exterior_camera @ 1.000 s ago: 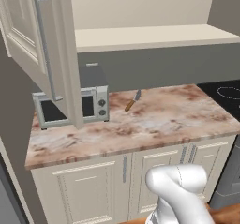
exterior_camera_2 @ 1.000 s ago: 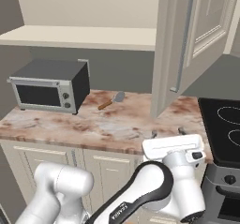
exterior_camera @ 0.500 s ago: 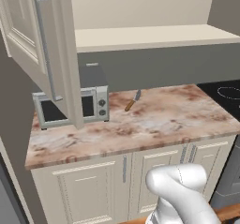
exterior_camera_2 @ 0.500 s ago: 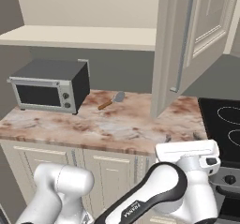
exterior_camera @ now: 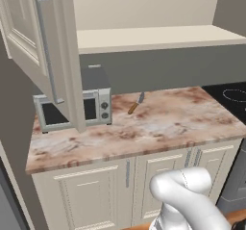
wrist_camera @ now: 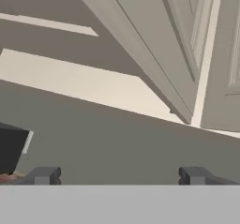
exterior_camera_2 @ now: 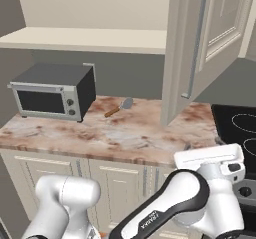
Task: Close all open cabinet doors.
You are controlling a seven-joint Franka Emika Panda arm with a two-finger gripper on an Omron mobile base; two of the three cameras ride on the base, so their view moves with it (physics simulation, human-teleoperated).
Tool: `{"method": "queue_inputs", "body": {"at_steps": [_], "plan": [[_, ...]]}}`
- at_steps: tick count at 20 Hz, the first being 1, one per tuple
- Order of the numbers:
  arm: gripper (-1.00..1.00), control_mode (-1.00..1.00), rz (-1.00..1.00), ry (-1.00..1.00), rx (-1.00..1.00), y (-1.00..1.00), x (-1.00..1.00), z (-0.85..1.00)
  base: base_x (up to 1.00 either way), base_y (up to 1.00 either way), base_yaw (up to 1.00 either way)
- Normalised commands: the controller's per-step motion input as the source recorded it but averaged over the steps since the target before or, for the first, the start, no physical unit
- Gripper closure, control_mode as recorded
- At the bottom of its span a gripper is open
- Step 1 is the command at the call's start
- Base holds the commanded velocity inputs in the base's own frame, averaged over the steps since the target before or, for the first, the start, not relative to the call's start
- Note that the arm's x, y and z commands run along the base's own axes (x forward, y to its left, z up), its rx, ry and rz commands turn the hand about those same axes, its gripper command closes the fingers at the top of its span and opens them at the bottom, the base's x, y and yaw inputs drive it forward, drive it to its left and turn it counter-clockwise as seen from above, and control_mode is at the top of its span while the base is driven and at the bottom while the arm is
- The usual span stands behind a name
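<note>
I see two cabinet doors (exterior_camera: pixel 45 56) swung wide open, one hanging out over the marbled counter (exterior_camera: pixel 158 128) with its edge turned toward me; from the right base camera the other cabinet door (exterior_camera_2: pixel 200 48) stands above the counter's right end, its long grey bar handle (exterior_camera_2: pixel 195 45) upright. A toaster oven (exterior_camera_2: pixel 52 90) sits at the counter's left, with a small wooden-handled utensil (exterior_camera_2: pixel 117 107) lying between it and the right-hand door. My gripper (wrist_camera: pixel 119 176) is released, fingertips (wrist_camera: pixel 44 175) spread wide with nothing between them, aimed up at that door's underside (wrist_camera: pixel 154 54) and the grey wall.
</note>
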Motion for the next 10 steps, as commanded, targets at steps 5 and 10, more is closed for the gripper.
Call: {"method": "queue_inputs", "body": {"at_steps": [5,10], "plan": [[-1.00,-1.00,0.01,-0.07,-0.11,0.00,0.00,0.31,0.00,0.00,0.00],[-1.00,-1.00,0.01,-0.06,-0.14,0.00,0.00,0.38,0.00,0.00,0.00]]}}
